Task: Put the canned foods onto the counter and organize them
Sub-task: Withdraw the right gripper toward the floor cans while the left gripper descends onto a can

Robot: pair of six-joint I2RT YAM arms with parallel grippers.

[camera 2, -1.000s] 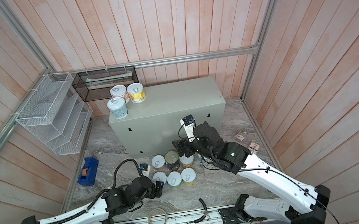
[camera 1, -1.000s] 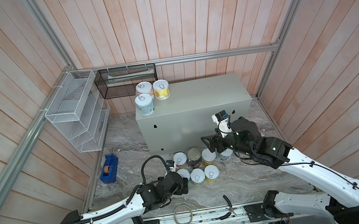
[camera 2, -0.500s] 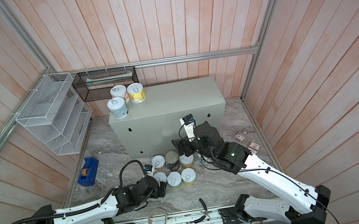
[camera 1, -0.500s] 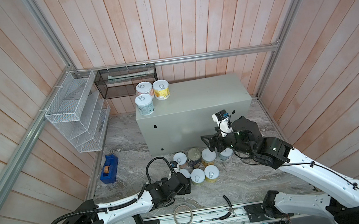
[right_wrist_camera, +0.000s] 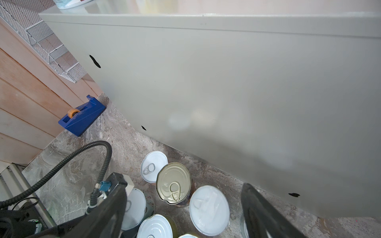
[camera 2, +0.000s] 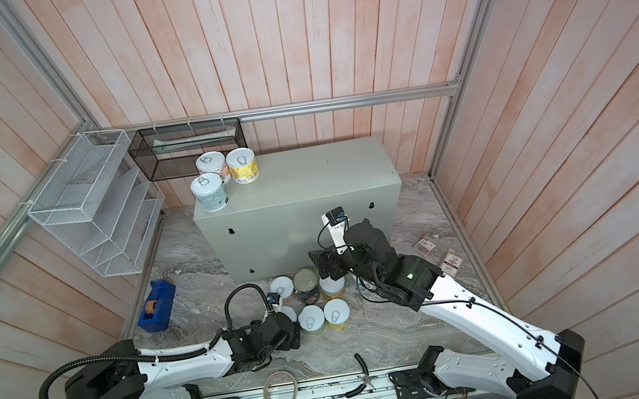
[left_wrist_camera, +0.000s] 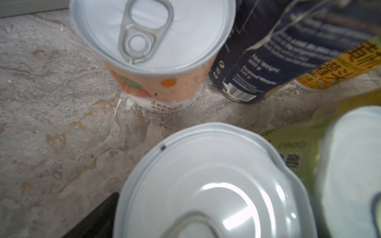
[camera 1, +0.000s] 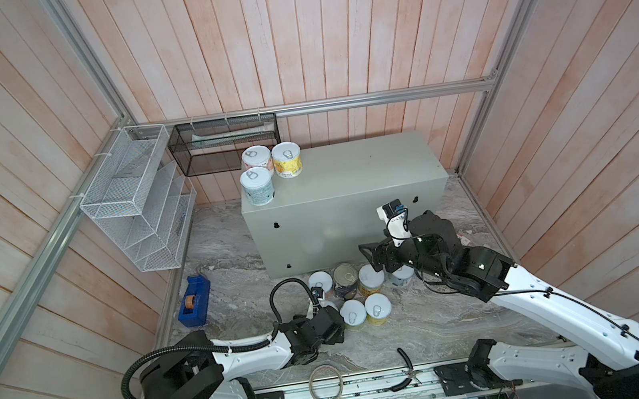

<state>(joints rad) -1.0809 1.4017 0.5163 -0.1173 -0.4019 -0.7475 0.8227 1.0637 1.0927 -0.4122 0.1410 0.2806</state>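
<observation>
Both top views: three cans [camera 1: 257, 185] stand on the table [camera 1: 347, 171], at its left end. Left fingers [left_wrist_camera: 97, 218], spread, sit low beside a silver-lidded can [left_wrist_camera: 206, 185] on the marble floor [camera 1: 239, 303]. It is one of seven cans [camera 1: 346, 285] clustered before the table. Right fingers [right_wrist_camera: 259, 210], spread, hover above the white-lidded can [right_wrist_camera: 209, 209].

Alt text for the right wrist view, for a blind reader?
The open right gripper hovers over a cluster of cans on the grey marble surface, at the foot of the grey-green counter that fills most of the view. A blue tape dispenser sits beside the wooden wall.
</observation>
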